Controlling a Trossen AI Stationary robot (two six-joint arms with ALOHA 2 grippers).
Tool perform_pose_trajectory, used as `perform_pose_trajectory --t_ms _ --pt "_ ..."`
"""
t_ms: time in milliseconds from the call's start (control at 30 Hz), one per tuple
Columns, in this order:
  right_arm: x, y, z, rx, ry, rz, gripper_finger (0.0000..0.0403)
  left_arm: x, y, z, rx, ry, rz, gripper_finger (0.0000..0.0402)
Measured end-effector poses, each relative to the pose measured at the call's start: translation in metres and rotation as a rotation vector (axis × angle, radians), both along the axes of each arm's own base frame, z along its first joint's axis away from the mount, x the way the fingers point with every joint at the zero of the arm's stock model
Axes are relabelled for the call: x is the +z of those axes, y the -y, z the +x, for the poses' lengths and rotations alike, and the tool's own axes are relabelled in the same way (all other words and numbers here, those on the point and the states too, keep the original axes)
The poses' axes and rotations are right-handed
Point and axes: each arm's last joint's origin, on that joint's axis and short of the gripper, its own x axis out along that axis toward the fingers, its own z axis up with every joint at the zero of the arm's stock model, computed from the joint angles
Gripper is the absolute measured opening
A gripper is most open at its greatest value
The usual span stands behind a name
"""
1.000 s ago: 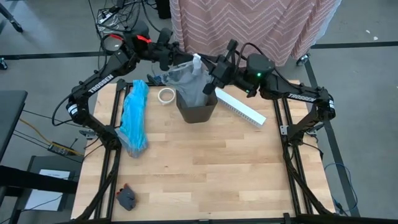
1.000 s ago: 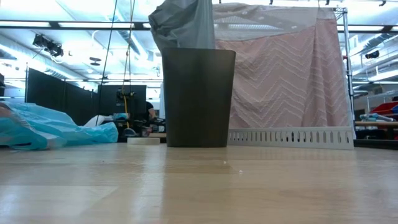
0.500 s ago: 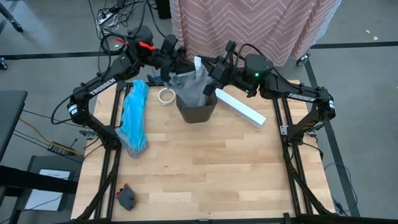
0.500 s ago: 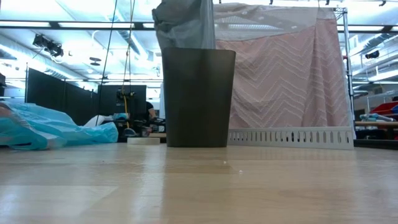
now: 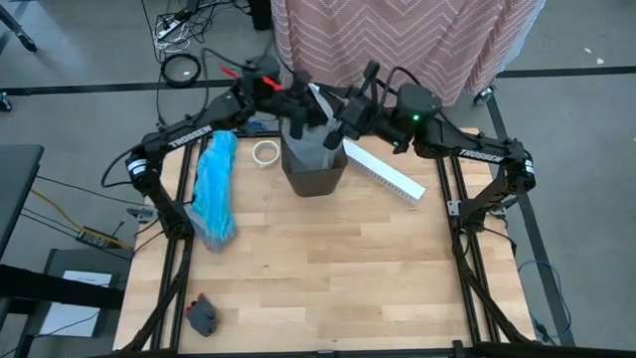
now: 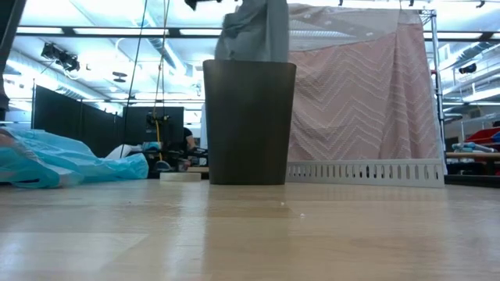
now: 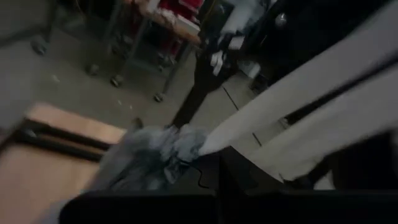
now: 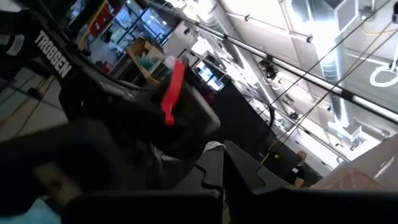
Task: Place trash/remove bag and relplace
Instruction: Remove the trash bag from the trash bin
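Note:
A light grey plastic bag (image 5: 310, 141) stands up out of the dark bin (image 5: 314, 175) at the far middle of the table; the low view shows its gathered top (image 6: 254, 33) above the bin (image 6: 248, 125). My left gripper (image 5: 298, 105) and my right gripper (image 5: 342, 126) are close together over the bin, both shut on the bag. A turquoise bag (image 5: 214, 185) lies flat on the table to the left. No litter shows. My left gripper pinches the crumpled grey top of the bag (image 7: 198, 144) between its two fingers. A pale handle strip (image 7: 292, 93) runs taut away from that spot. The bag's lower part sits inside the bin. My right gripper is shut on a pale bit of the bag (image 8: 213, 148) at its fingertips, coming from the table's right side above the bin. Which part of the bag this is, I cannot tell.
A white tape ring (image 5: 264, 152) lies left of the bin and a long white box (image 5: 384, 170) lies to its right. A small dark object (image 5: 203, 316) is at the near left corner. A pink patterned cloth (image 5: 397, 40) hangs behind the table.
My left gripper has moved toward the table's right, from just left of the bin's top to above it, beside my right gripper. The bag's top has been drawn in with it, narrower and more upright, shifted right over the bin. My right arm has kept still.

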Motion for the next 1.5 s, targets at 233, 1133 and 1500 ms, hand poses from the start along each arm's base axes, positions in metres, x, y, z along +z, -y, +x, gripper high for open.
perform_pose_trajectory --t_ms 233,1133,1500 --pt "0.002 0.000 -0.001 -0.045 -0.016 -0.066 0.0000 -0.021 -0.002 0.017 -0.086 -0.072 -0.067 0.0001" --pt "0.013 -0.001 -0.013 -0.097 0.009 -0.121 0.0000 -0.036 0.000 0.018 -0.015 -0.189 -0.107 0.0001" --pt "0.018 0.002 -0.021 -0.215 0.018 -0.079 0.0000 0.005 -0.012 -0.020 -0.056 -0.086 -0.292 0.0001"
